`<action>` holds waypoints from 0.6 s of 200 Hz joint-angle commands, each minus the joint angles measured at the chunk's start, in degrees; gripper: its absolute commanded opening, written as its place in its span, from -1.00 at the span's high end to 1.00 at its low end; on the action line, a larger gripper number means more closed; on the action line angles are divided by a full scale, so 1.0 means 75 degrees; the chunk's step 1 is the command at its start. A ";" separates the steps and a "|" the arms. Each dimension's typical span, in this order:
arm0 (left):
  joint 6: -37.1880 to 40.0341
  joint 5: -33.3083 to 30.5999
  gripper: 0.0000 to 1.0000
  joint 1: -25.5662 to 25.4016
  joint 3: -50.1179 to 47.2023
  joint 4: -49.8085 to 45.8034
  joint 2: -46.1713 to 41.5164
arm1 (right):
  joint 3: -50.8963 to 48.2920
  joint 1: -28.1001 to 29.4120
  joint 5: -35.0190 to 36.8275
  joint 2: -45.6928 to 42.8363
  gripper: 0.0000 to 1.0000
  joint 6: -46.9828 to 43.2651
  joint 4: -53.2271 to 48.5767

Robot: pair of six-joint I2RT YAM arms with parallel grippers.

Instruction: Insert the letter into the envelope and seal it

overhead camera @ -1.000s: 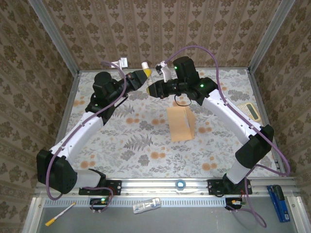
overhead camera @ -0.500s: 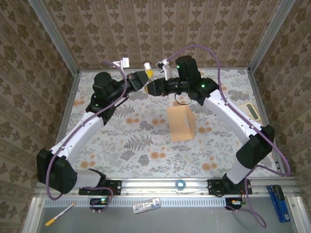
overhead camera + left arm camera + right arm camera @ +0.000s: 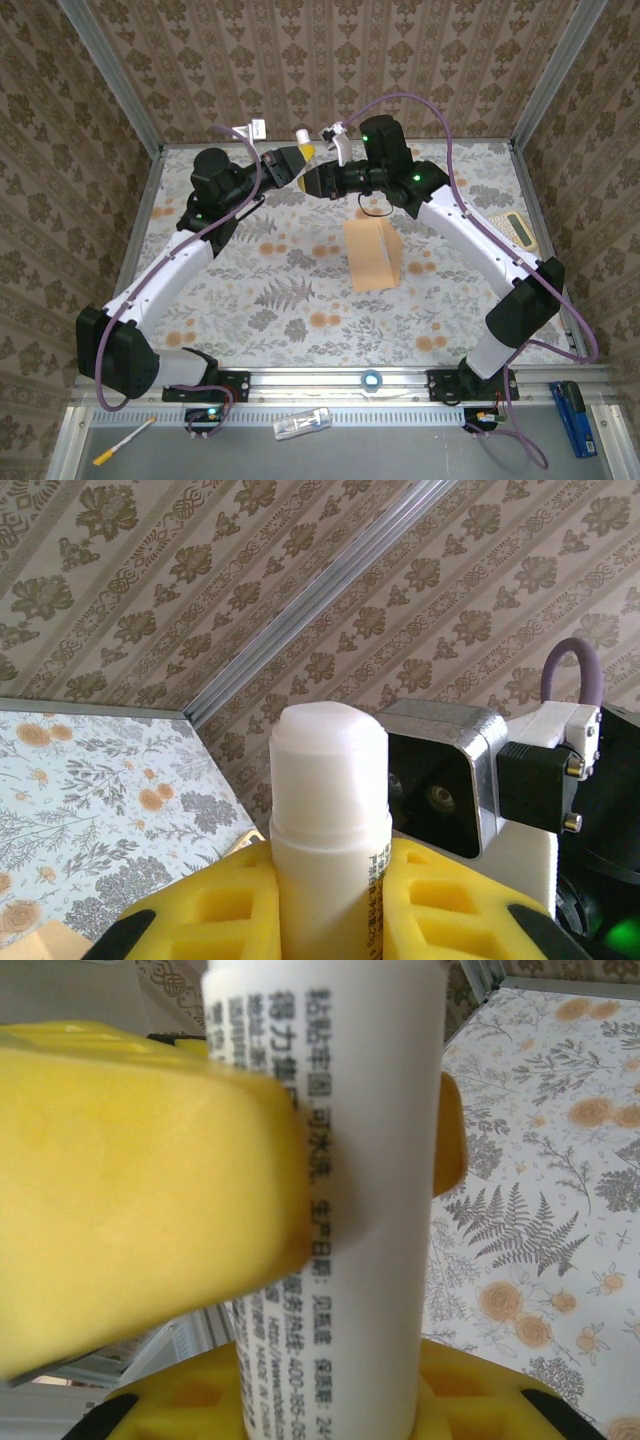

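From above: holding a white glue stick (image 3: 300, 135) in the left gripper (image 3: 297, 155), raised over the far side of the tablecloth (image 3: 260, 290). Have closed the right gripper (image 3: 312, 183) on the stick within the last second. Left the envelope (image 3: 372, 255) untouched mid-table, well apart from both. From the left wrist: clamped snugly on the stick just under its rounded tip. From the right wrist: closed on the printed stick, no gap showing, next to a yellow finger (image 3: 130, 1190) of the other arm. Seems to be readying glue, so sealing not yet begun
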 commanded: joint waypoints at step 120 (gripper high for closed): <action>-0.2942 0.3352 1.00 0.0037 0.0449 0.5221 0.1297 | -0.0489 -0.0684 -0.4633 -0.0111 0.66 0.3958 0.5821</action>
